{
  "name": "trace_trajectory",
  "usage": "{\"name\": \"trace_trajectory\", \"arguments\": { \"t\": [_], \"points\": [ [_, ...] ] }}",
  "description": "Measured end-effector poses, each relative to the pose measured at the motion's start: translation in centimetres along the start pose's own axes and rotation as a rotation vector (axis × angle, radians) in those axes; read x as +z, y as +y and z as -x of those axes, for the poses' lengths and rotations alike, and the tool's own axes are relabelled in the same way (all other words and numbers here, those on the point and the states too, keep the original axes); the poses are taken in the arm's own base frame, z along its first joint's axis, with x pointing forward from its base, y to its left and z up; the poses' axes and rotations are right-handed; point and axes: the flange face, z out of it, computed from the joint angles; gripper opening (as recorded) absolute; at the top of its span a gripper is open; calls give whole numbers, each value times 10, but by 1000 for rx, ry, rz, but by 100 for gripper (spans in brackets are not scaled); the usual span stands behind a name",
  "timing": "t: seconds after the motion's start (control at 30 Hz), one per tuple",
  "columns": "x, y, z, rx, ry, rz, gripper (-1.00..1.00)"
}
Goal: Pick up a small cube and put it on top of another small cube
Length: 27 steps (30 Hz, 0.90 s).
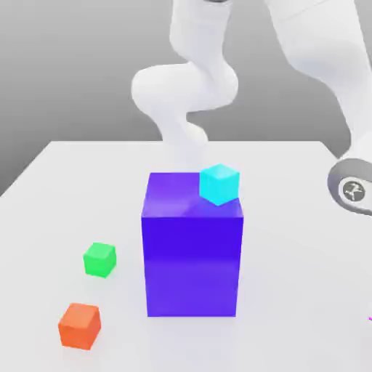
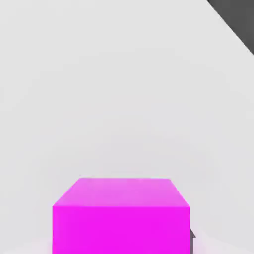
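The job has only just started. The pink cube (image 2: 121,216) sits very close under the hand camera, on the white bench (image 2: 124,89), and it looks like the pincer is shut on it, though the fingers themselves are hard to make out, so a real hold is only my guess. In the exterior view the arm (image 1: 320,65) reaches down toward the bench's edge on the exterior view's right, and a tiny pink speck shows at that edge. The pink cube has not been lifted onto anything yet. The green cube (image 1: 99,259) waits alone, well apart, near the edge on the exterior view's left, with nothing on top. So the lift, the carry across and the setting down are all left to do. Every block is smooth, plain and sharp-cornered, like shiny plastic. An orange cube (image 1: 80,325) sits near the green one. A big blue block (image 1: 192,247) stands in the middle with a cyan cube (image 1: 219,183) on its top corner.
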Motion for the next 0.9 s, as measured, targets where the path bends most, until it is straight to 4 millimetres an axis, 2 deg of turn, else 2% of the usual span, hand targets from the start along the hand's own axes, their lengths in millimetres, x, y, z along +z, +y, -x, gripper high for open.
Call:
{"name": "trace_trajectory", "arguments": {
  "t": [0.13, 0.2, 0.3, 0.33, 0.4, 0.47, 0.5, 0.6, 0.7, 0.73, 0.8, 0.9],
  "points": [
    [-22, 99, -30, 256, 44, 38, -100],
    [-31, 149, -36, 386, 63, 55, -100],
    [-45, 224, -34, 589, 88, 77, -100],
    [-50, 254, -31, 671, 95, 84, -100],
    [-59, 329, -16, 882, 106, 100, -100],
    [-68, 401, 16, 1115, 116, 111, -100],
    [-72, 423, 34, 1210, 120, 111, -100],
    [-79, 474, 90, 1471, 125, 95, -100],
    [-80, 509, 150, 1734, 116, 61, -100],
    [-73, 513, 169, 1802, 86, 49, -100],
    [-57, 509, 190, 1859, 21, 36, -100],
    [-35, 507, 195, 1875, -6, 28, -100]
  ]
}}
